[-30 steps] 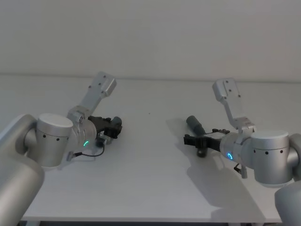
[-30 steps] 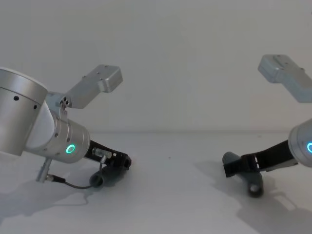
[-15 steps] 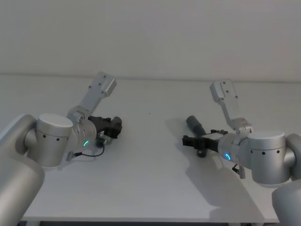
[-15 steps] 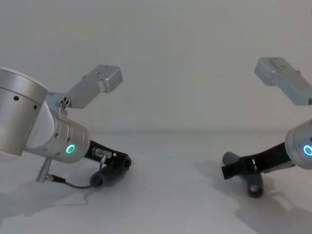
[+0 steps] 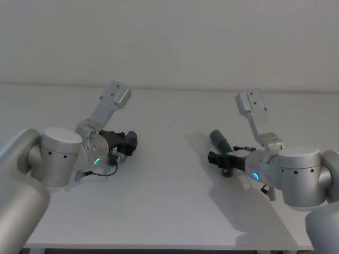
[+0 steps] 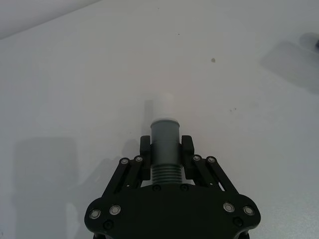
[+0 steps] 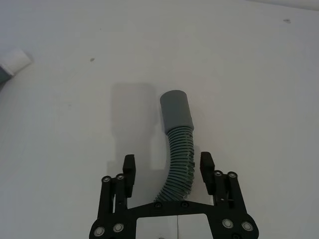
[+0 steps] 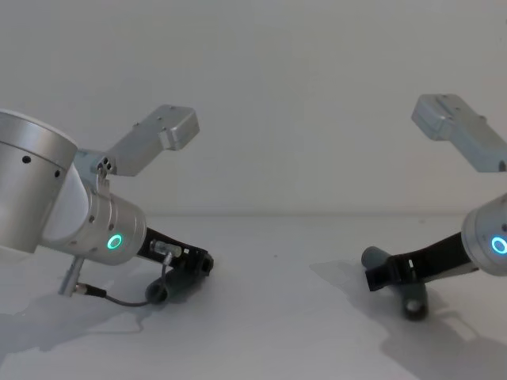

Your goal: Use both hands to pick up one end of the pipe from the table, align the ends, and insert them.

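On the plain matte white table [image 5: 169, 206] we see few other things. A thin grey cable [image 8: 119, 299] goes in a loop from the left wrist back up to the left gripper, and there is a small dark speck [image 6: 213, 60] well apart from both pieces.

The left gripper [image 6: 165, 153] is low on the left side of the table. Its slim black fingers [image 6: 144, 152] are clamped from both sides on the left pipe piece [image 6: 165, 173], where the ribbed part meets the smooth left cuff [image 6: 165, 133]. Beyond this dark grey cuff a white tip [image 6: 160, 105] points away from the gripper. We cannot tell whether this piece touches the table.

On the right side, the right gripper [image 7: 168, 169] has its fingers spread apart. The right pipe piece [image 7: 178, 159] lies on the table, and its ribbed, bent middle passes between them. Its smooth round right cuff [image 7: 175, 112] points away from the gripper.
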